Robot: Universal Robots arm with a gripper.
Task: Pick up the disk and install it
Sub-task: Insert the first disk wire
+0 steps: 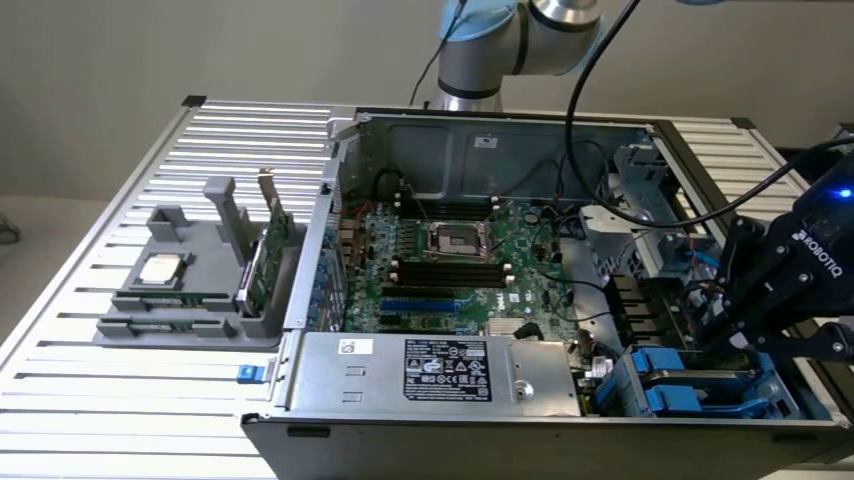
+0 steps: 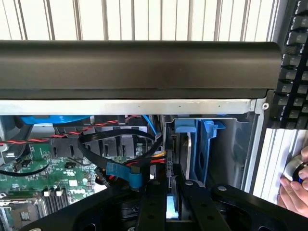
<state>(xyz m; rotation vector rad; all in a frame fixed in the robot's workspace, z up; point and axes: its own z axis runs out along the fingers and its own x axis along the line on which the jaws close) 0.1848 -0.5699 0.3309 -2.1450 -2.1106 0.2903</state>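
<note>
My gripper [image 1: 731,335] hangs low over the drive bay [image 1: 694,385] at the corner of the open computer case on the exterior view's right. In the wrist view its black fingers [image 2: 149,204] stand close together, shut on a thin upright piece that I take to be the disk [image 2: 171,156], seen edge-on. The disk reaches into the bay right beside a blue carrier frame [image 2: 202,144]. Blue rails [image 1: 663,362] show under the gripper in the exterior view; the disk's face is hidden there.
The case holds the green motherboard [image 1: 454,270], the power supply box [image 1: 441,365] and loose cables [image 2: 115,139]. A grey fixture [image 1: 174,300] with a chip [image 1: 160,268] and a green card [image 1: 274,250] stands at the exterior view's left. A keyboard [image 2: 293,72] and a person's hand [image 2: 291,192] are beside the case.
</note>
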